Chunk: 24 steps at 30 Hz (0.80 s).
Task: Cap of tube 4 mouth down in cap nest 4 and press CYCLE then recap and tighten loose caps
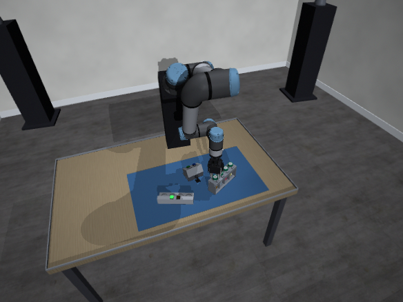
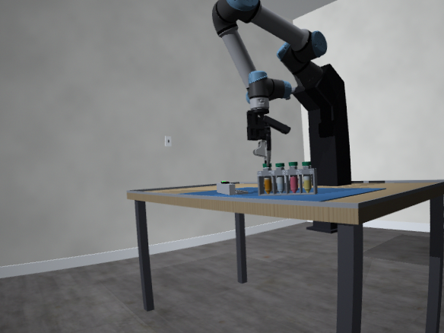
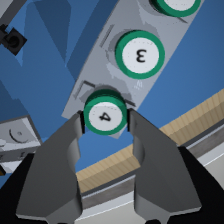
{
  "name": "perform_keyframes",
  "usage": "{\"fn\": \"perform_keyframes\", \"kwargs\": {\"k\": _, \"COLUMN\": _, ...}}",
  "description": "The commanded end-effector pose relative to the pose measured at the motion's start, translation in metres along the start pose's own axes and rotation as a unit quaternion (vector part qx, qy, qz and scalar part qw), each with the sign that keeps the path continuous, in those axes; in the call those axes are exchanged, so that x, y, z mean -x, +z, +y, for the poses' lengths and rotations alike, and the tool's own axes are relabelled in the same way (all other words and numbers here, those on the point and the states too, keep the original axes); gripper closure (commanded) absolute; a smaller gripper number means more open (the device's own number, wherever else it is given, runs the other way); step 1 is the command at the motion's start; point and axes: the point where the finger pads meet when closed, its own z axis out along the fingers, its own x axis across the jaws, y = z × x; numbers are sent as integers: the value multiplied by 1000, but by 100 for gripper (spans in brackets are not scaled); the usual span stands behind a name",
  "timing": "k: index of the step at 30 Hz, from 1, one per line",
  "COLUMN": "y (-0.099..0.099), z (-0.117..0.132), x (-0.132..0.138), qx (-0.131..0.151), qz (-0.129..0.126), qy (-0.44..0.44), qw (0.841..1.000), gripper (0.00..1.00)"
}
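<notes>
The decapping station (image 1: pixel 212 187) (image 3: pixel 95 70) holds four tubes with green-rimmed caps. My gripper (image 3: pixel 105 111) (image 2: pixel 267 166) is shut on cap 4 (image 1: pixel 215 178) (image 3: pixel 104 115), which sits on tube 4, the orange one at the station's end; whether it is fully tight cannot be told. Cap 3 (image 2: pixel 280 165) (image 3: pixel 140 55), cap 2 (image 2: pixel 293 163) and cap 1 (image 1: pixel 230 164) (image 2: pixel 306 163) are on their tubes. On the cap tray (image 1: pixel 162 200) the green lamp (image 1: pixel 172 197) is lit and the amber lamp (image 1: pixel 178 197) is dark. No cap shows in its nests.
The key housing (image 1: pixel 194 172) stands beside the station, on the arm's side, with the green key (image 1: pixel 188 166) and the blue key (image 1: pixel 194 165) on top. A small black object (image 1: pixel 197 180) (image 3: pixel 13 41) is near it. Both stations stand on a blue mat (image 1: pixel 145 207).
</notes>
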Motion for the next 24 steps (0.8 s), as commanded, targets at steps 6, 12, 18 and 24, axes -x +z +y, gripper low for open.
{"fn": "perform_keyframes", "kwargs": {"k": 6, "y": 0, "z": 0, "x": 0, "qx": 0, "qz": 1, "qy": -2, "qw": 1000, "gripper": 100}}
{"fn": "perform_keyframes", "kwargs": {"k": 12, "y": 0, "z": 0, "x": 0, "qx": 0, "qz": 1, "qy": -2, "qw": 1000, "gripper": 100}}
{"fn": "perform_keyframes", "kwargs": {"k": 18, "y": 0, "z": 0, "x": 0, "qx": 0, "qz": 1, "qy": 123, "qw": 992, "gripper": 100}}
{"fn": "perform_keyframes", "kwargs": {"k": 24, "y": 0, "z": 0, "x": 0, "qx": 0, "qz": 1, "qy": 269, "qw": 963, "gripper": 100}}
